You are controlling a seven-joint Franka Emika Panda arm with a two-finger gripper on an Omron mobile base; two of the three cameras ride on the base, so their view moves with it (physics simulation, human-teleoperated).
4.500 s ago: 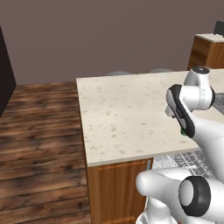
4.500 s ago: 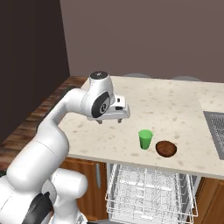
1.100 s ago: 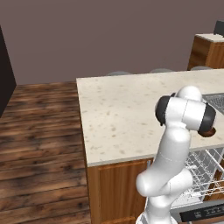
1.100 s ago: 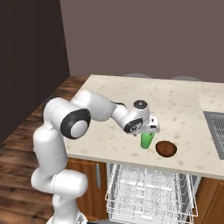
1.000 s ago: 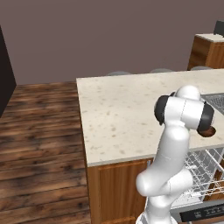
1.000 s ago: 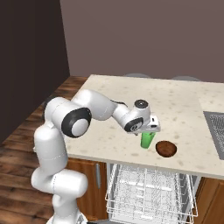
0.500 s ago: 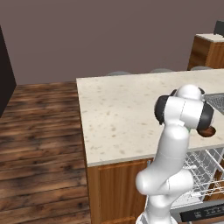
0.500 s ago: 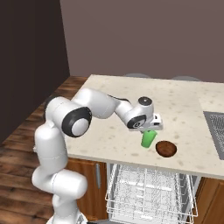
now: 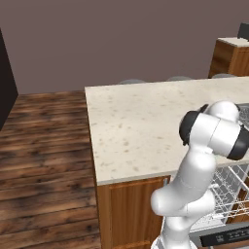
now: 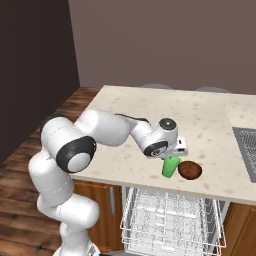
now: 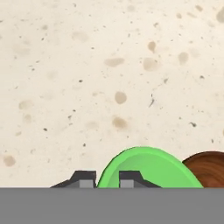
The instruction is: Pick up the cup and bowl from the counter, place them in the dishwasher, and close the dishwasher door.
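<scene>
**A:** claw (image 11: 107, 178) status?

**B:** hand view: the two tips straddle the near wall of the cup (image 11: 146, 168), one outside, one just inside the rim. Looks clamped on that wall, though contact itself I can't confirm. Right base view has the claw (image 10: 175, 150) directly on top of the cup (image 10: 170, 166)

**A:** cup upright?

**B:** no, tilted. Its long axis leans off vertical, mouth up toward the claw, base angled away. Can't tell if the base touches the counter (image 10: 150, 125) or is just clear of it

**A:** bowl?

**B:** bowl (image 10: 190, 170) sits right beside the cup, on the far side from the arm, flat on the counter, opening up. In hand view it's the brown edge (image 11: 210, 168) next to the green rim, close enough that I can't say touching or not

**A:** step?

**B:** my read: pick of the cup, first item, early in the task. Bowl untouched, door not closed

**A:** next move?

**B:** straight lift to clear the bowl, then carry down past the counter edge to the dishwasher (image 10: 172, 220), rack pulled out right below the claw. Rim grip on a tilted cup may swing, so go slow

**A:** door?

**B:** door (image 9: 226, 237) down, dark control strip visible by the robot's base
</scene>
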